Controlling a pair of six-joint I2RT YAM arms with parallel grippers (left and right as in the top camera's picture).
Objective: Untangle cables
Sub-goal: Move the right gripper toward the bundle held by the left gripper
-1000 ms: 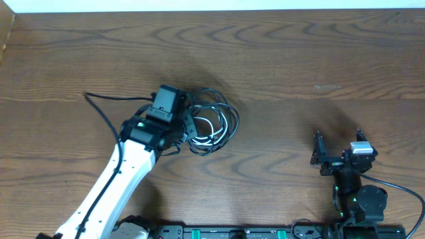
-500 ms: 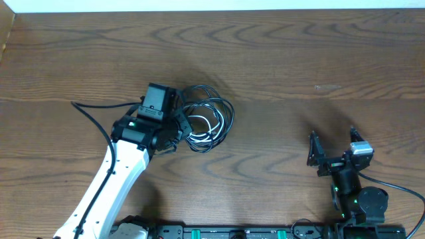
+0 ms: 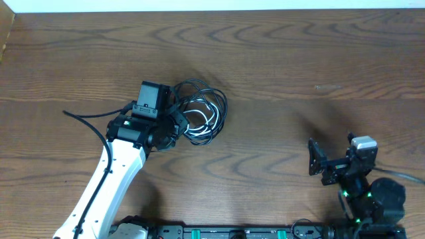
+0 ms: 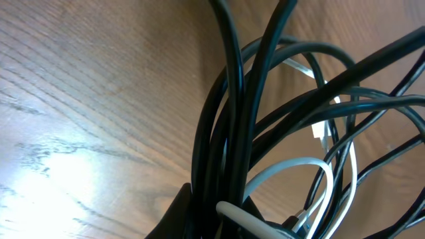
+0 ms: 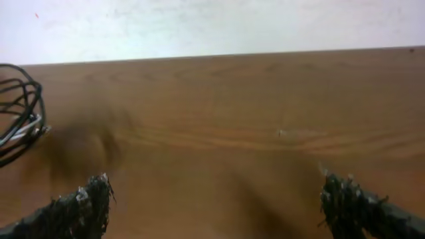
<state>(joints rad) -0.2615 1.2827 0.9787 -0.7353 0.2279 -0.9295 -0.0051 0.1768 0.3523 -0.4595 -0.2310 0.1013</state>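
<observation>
The cables hang in one small looped bundle above the wooden table: a thin black cable (image 3: 214, 99) and a shorter white cable (image 3: 206, 123) inside its loops. My left gripper (image 3: 174, 121) is shut on the left side of the bundle. In the left wrist view the black strands (image 4: 226, 133) and a white loop (image 4: 285, 169) run down between the jaws (image 4: 229, 219). My right gripper (image 3: 317, 159) is open and empty at the front right, far from the bundle. The bundle shows at the far left of the right wrist view (image 5: 20, 113).
The left arm's thicker black cable (image 3: 89, 119) trails over the table to the left of the arm. The table's far edge meets a white wall (image 5: 212, 26). A black rail (image 3: 226, 232) runs along the front edge.
My left gripper has moved left and a little away from me, carrying the cable bundle with it. My right gripper has shifted slightly toward the front edge.
</observation>
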